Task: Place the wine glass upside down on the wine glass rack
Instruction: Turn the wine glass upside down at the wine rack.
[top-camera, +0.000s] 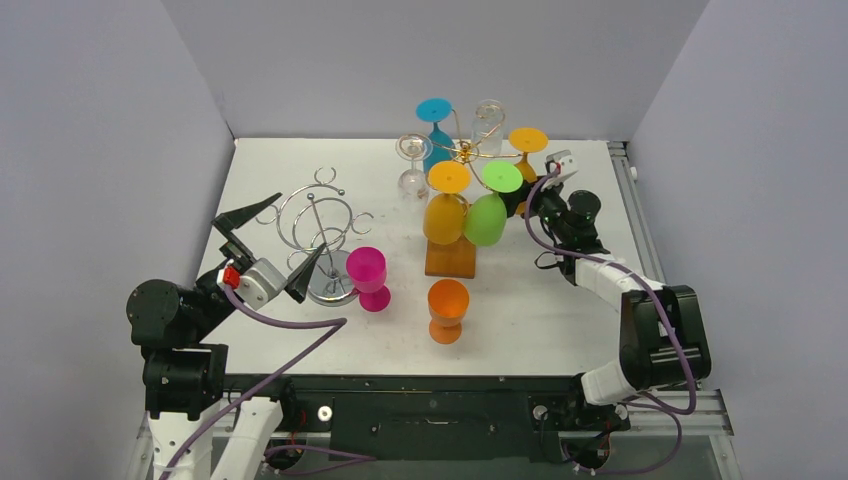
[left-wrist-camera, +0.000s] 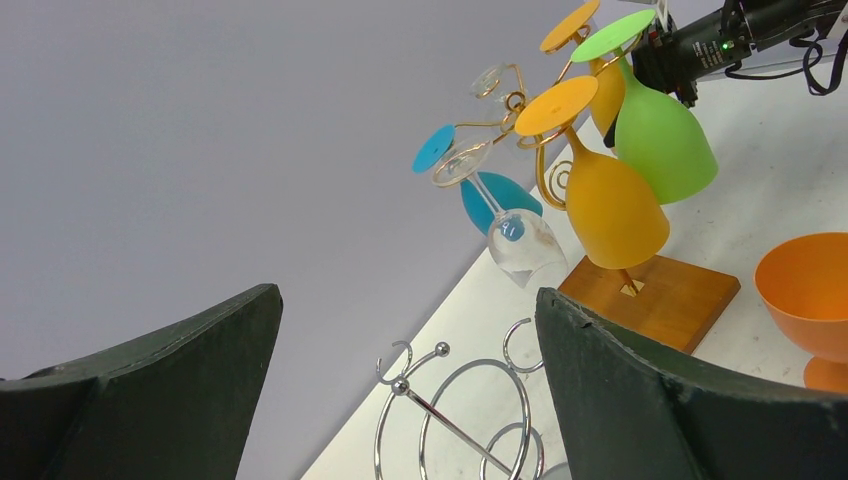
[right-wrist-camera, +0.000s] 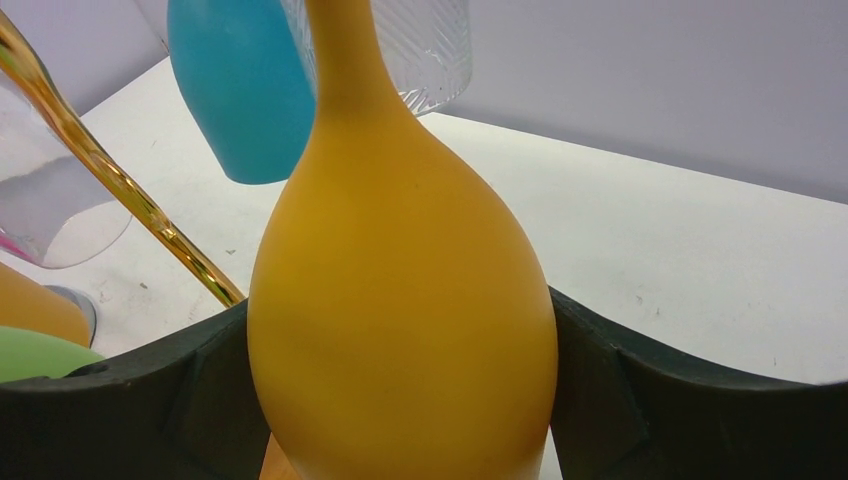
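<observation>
The gold wire wine glass rack (top-camera: 463, 152) stands on a wooden base (top-camera: 450, 262) at the back centre. An amber wine glass (right-wrist-camera: 400, 300) hangs upside down on its right side, foot (top-camera: 528, 140) on top. My right gripper (right-wrist-camera: 400, 335) reaches in from the right, and its fingers (right-wrist-camera: 620, 390) sit close against both sides of the bowl. They are opening to let it go. My left gripper (top-camera: 278, 245) hovers open and empty over the chrome rack at the left, far from the glass.
Green (top-camera: 487, 215), amber (top-camera: 445, 215), blue (top-camera: 436, 130) and clear (top-camera: 412, 165) glasses also hang on the gold rack. A chrome ring rack (top-camera: 320, 215) stands at the left, a magenta glass (top-camera: 368, 272) beside it. An orange glass (top-camera: 447, 305) stands upright in front.
</observation>
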